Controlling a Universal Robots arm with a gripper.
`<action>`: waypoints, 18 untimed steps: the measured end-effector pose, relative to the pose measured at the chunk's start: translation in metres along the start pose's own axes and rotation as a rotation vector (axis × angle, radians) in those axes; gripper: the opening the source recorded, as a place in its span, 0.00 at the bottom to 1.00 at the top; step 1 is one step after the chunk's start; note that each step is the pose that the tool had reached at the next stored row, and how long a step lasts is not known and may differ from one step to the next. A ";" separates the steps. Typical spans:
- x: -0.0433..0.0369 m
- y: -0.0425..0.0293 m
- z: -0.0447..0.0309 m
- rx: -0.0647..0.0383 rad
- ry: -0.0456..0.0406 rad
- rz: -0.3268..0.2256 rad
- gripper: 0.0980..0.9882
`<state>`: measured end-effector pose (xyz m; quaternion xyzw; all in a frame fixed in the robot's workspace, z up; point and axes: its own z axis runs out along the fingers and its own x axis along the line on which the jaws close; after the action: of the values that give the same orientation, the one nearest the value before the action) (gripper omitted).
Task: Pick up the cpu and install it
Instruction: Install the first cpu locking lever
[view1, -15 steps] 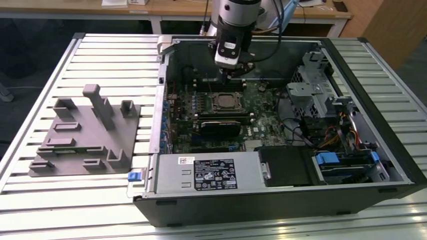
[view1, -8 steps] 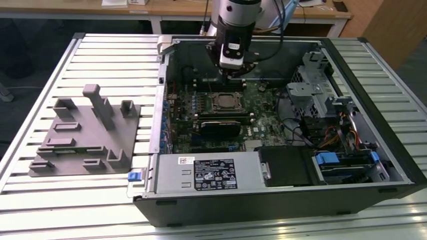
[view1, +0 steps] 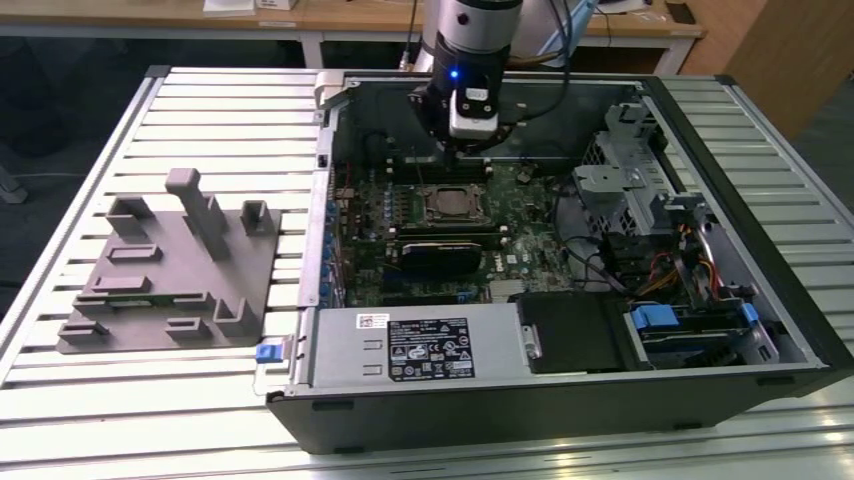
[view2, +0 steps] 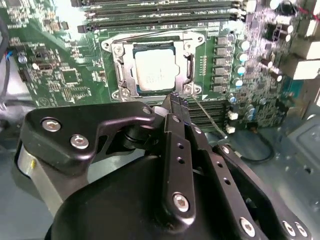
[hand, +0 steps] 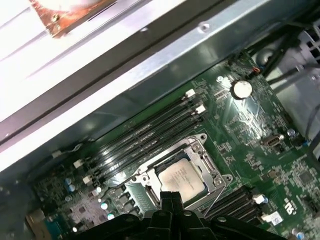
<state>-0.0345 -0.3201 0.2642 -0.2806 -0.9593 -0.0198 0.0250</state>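
Observation:
The cpu (view2: 154, 71) is a small silver-grey square lying flat inside the metal socket frame (view2: 120, 55) on the green motherboard. It also shows in the first wrist view as the pale cpu (hand: 182, 179) and in the exterior view as the cpu (view1: 451, 204). My gripper (view2: 176, 100) hangs above the board just beside the socket, its black fingers pressed together with nothing between them. In the first wrist view the gripper (hand: 171, 198) has its tips over the socket's near edge. The exterior view puts the gripper (view1: 461, 145) inside the open computer case, a little behind the socket.
A grey plastic tray (view1: 167, 270) with upright posts lies on the slatted table at the exterior view's left. Inside the case are a black block (view1: 434, 258) in front of the socket, the power supply (view1: 420, 345), memory slots (hand: 150, 132) and a drive cage with cables (view1: 641, 190).

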 end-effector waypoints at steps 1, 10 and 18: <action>0.0000 0.0000 0.0001 0.001 -0.0001 -0.020 0.01; 0.0000 -0.0001 0.0009 0.007 -0.0010 -0.178 0.01; 0.0000 -0.0001 0.0010 -0.020 -0.0248 -0.246 0.01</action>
<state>-0.0345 -0.3201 0.2631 -0.1614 -0.9864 -0.0287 0.0077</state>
